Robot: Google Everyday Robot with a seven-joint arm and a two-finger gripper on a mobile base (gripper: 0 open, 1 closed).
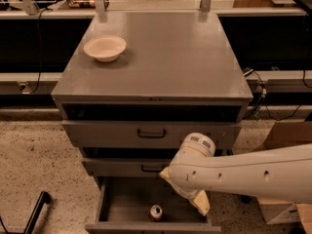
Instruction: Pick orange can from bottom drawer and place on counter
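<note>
At the foot of the cabinet, the bottom drawer (pixel 103 204) is seen pulled out, its grey interior open from above. The orange can (pixel 155 212) is stood upright inside it, close to the front wall and about midway between the side walls, with bare drawer floor to its left and behind it. The claw (pixel 195 199) is held over the right part of the drawer, just beside the can and above it, without touching it; it is wide open. The white arm (pixel 253 172) is stretched in from the right, across the drawer's right edge and in front of the middle drawer (pixel 117 167).

The counter (pixel 165 62) is left largely bare, its front edge and right half unoccupied; a cream bowl (pixel 105 48) is set near its back left corner. The top drawer (pixel 107 133) is shown with a black handle. A cardboard box (pixel 287 133) is placed on the speckled floor (pixel 34 150) to the right, close under the arm, and cables (pixel 258 89) are hung behind it.
</note>
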